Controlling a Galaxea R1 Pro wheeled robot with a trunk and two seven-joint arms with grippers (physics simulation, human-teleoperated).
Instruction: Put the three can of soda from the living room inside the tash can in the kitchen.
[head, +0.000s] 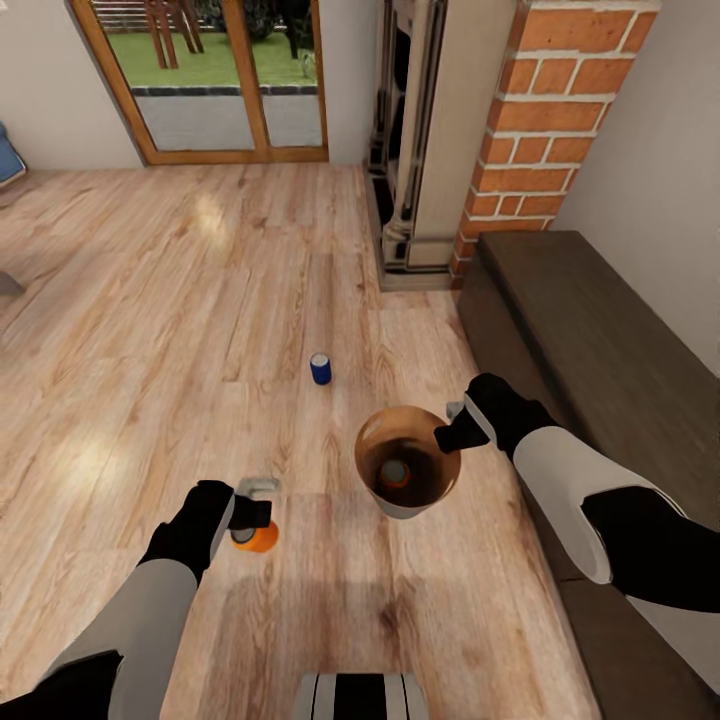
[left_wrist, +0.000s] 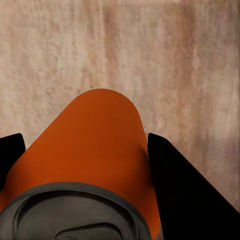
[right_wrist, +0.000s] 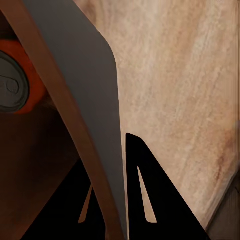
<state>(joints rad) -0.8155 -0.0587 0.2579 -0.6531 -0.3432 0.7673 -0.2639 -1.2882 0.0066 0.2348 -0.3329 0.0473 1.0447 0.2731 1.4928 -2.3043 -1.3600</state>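
An orange soda can (left_wrist: 90, 160) sits clamped between the two black fingers (left_wrist: 187, 192) of the left gripper (head: 252, 520), its silvery lid toward the wrist camera and its orange body pointing down at the wood-plank floor (head: 150, 330); from the head view the same can (head: 255, 538) shows just under the gripper, held above the planks. To the right of that hand, across a short stretch of floor, the trash can (head: 408, 462) hangs from the right gripper (head: 455, 432), whose jaws are pinched on the rim, one finger (right_wrist: 145, 200) outside the grey wall (right_wrist: 90, 90) and the other inside against the glossy brown lining. A second orange soda can (head: 394, 472) lies at the bottom of the bin, also seen past the rim in the right wrist view (right_wrist: 20, 80). Ahead of both hands, nearer the right one, the dark blue soda can (head: 320, 368) stands upright on the floor, well apart from the bin. Farther out, a dark low bench (head: 600, 340) runs along the wall beside the right arm, a red brick chimney (head: 540, 130) rises beyond it with the fireplace (head: 405, 140) beside it, and wood-framed glass doors (head: 215, 80) stand at the far wall.
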